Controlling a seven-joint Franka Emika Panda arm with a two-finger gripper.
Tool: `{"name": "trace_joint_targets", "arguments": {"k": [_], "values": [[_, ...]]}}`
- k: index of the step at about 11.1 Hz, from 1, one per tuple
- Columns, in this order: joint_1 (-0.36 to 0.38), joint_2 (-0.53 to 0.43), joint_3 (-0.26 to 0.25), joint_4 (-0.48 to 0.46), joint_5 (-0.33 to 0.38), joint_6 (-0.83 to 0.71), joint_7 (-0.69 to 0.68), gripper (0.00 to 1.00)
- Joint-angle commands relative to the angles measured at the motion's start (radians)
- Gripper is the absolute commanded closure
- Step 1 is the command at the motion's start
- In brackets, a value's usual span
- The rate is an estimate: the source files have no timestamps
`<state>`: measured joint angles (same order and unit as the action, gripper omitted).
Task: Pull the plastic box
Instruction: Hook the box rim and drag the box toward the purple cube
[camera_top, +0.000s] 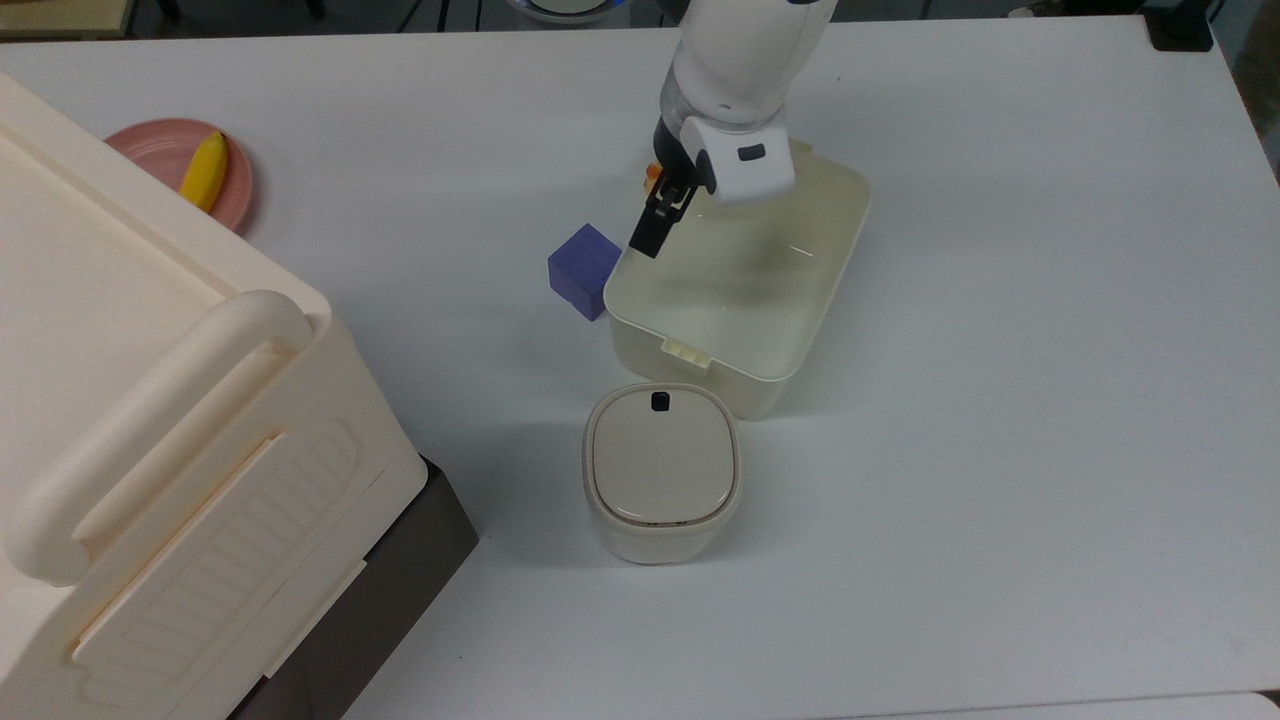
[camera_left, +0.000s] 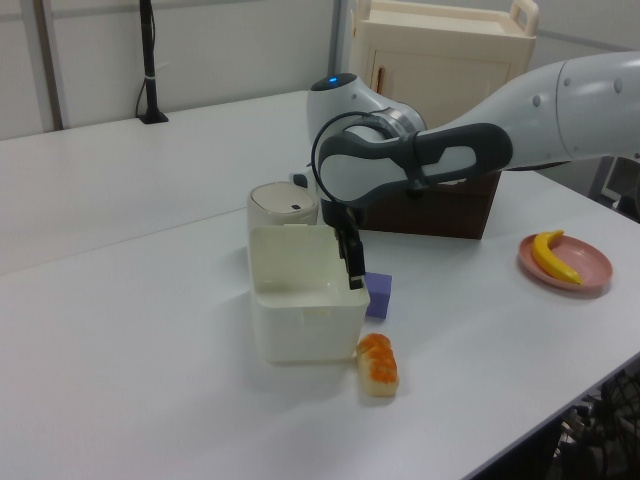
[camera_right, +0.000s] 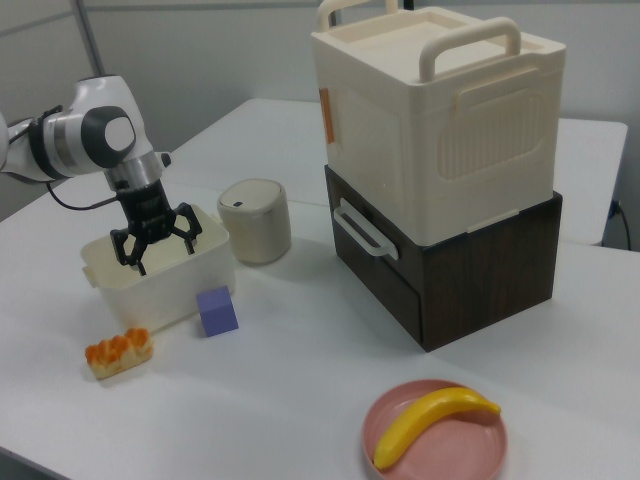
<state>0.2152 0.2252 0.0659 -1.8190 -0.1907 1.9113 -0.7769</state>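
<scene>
1. We see our gripper (camera_right: 156, 243) with its fingers spread apart, holding nothing; in the right view one fingertip dips inside the plastic box (camera_top: 735, 290) and the other seems to hang inside it too, though we cannot tell whether either touches.
2. In the top view the gripper (camera_top: 655, 222) sits at the box's long wall on the top view's left, around the wall's middle.
3. The box stands open and empty on the white table (camera_top: 1000, 400), mid-table. The purple cube (camera_top: 583, 270) sits just beside its wall, the lidded round bin (camera_top: 662, 470) just beside its near short end, and the orange bread piece (camera_left: 377, 364) at a corner.
4. We judge the box light, thin-walled and somewhat flexible, with a smooth base that slides easily.
5. Hooking or pinching the rim near a corner, where it is stiffest, looks best to us; a mid-wall hold may bow the plastic or swing the box into the cube.
</scene>
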Motion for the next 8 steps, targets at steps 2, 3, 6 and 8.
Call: {"name": "trace_joint_targets", "arguments": {"k": [2,3,6,8], "values": [[-0.007,-0.047,-0.038,-0.072,-0.03,0.038,0.002,0.0],[-0.007,-0.047,-0.038,-0.069,-0.032,0.038,0.005,0.0],[0.003,-0.044,-0.031,-0.019,-0.017,0.038,0.144,0.0],[0.022,-0.04,-0.018,0.062,-0.012,0.038,0.403,0.0]]}}
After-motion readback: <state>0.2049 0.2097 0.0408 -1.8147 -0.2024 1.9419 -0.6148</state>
